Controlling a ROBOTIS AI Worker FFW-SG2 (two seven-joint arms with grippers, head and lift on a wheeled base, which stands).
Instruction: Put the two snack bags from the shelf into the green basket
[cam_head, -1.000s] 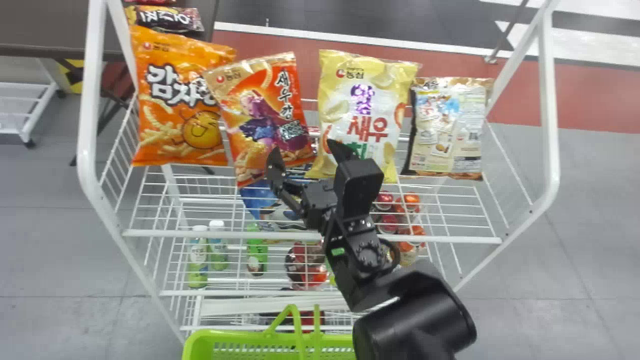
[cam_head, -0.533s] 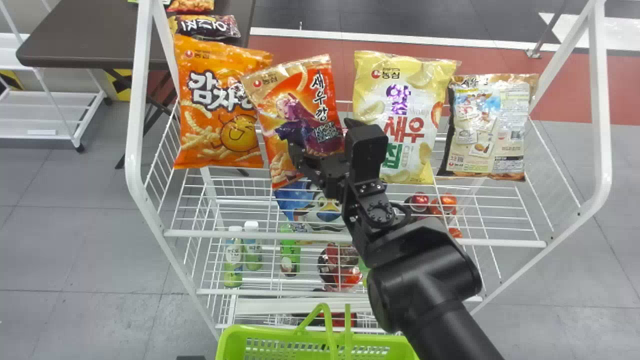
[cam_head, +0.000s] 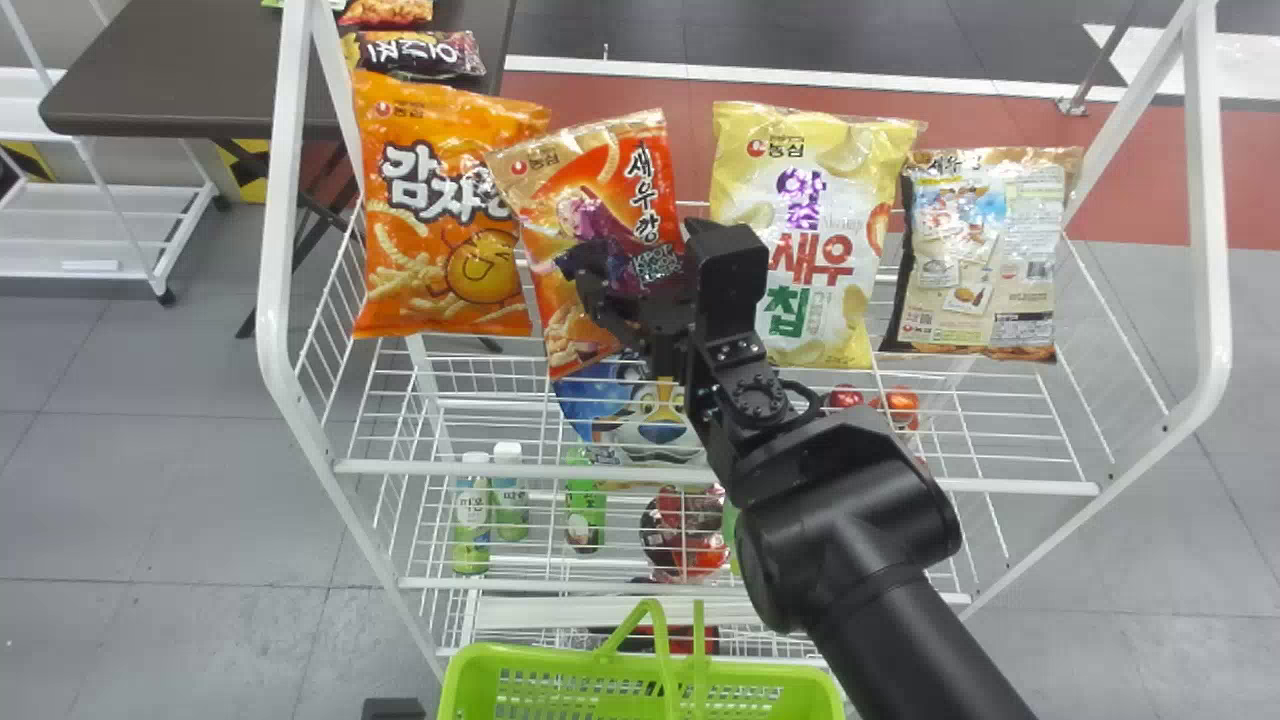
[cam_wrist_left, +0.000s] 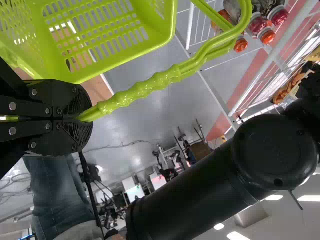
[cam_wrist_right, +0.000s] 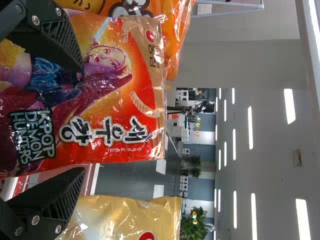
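Observation:
My right gripper (cam_head: 645, 270) stands open in the head view, over the lower right part of the red-orange snack bag (cam_head: 600, 185). In the right wrist view, the fingers of my right gripper (cam_wrist_right: 77, 117) are spread, one over that bag's face (cam_wrist_right: 107, 107), the other between it and the yellow bag (cam_wrist_right: 125, 220). Upright in the same shelf row are an orange bag (cam_head: 440, 200), the yellow bag (cam_head: 805, 230) and a beige bag (cam_head: 980, 255). The green basket (cam_head: 735, 682) is at the bottom. My left gripper (cam_wrist_left: 84, 119) is shut on its handle (cam_wrist_left: 145, 89).
White bars frame the wire shelf (cam_head: 720, 470). A blue bag (cam_head: 600, 410) lies under the right gripper; bottles (cam_head: 472, 515) and red items (cam_head: 685, 535) sit lower down. A dark table (cam_head: 190, 75) with more bags stands behind on the left.
The head view has swung left. Relative to the shelf, my right gripper has moved left and upward in the head view, closer over the red-orange bag. Its fingers remain apart.

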